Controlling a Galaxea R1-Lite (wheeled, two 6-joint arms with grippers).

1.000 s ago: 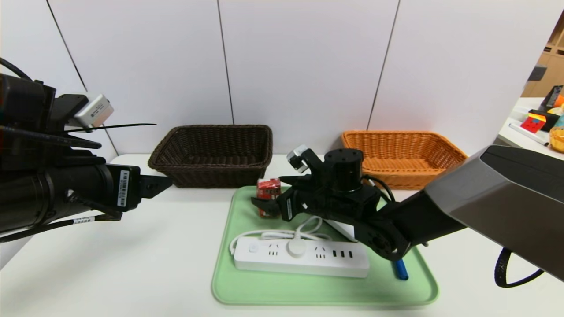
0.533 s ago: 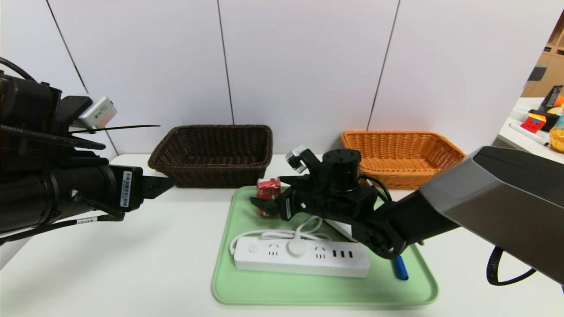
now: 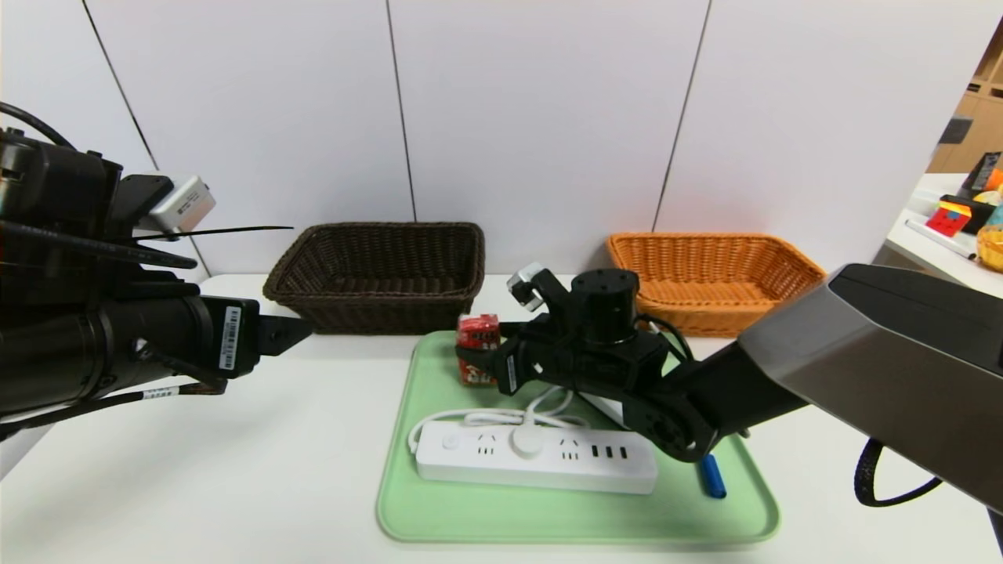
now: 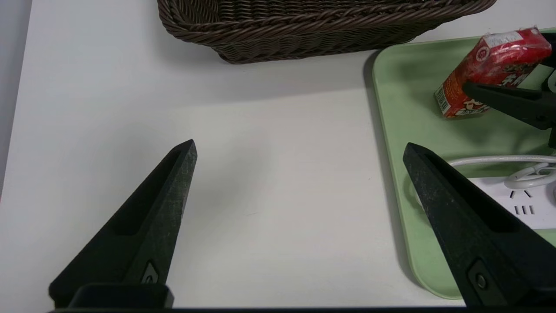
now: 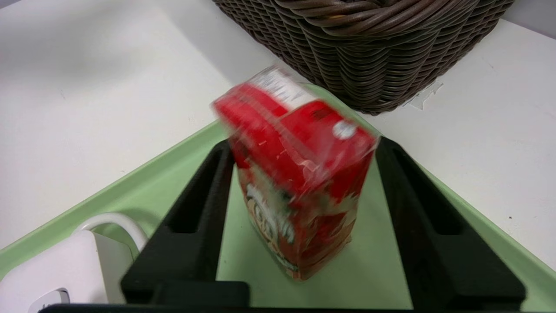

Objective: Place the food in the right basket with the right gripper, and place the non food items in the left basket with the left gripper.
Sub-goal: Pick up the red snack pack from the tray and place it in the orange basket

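Red drink carton [image 3: 478, 349]: stands at the far left corner of the green tray [image 3: 439, 501], centre of the head frame, between the fingers of the right gripper [image 3: 476, 366]; it looks tilted in the left wrist view

Right claw: its fingers flank the carton, one on each side, close against it; whether they already pinch it I cannot tell

Risk: the carton leans and is blurred in the right wrist view, so an uneven squeeze may tip it or let it twist out during the lift; it could fall onto the power strip [image 3: 536, 459] in front

Left gripper [image 4: 299, 150]: spread wide over bare table, left of the tray; holds nothing

Dark brown basket [image 3: 376, 276]: upper centre-left; looks empty

Orange basket [image 3: 717, 270]: upper right of centre; looks empty

Tray contents: carton, power strip with coiled cord, a marker's blue cap [image 3: 711, 478] showing under the right arm
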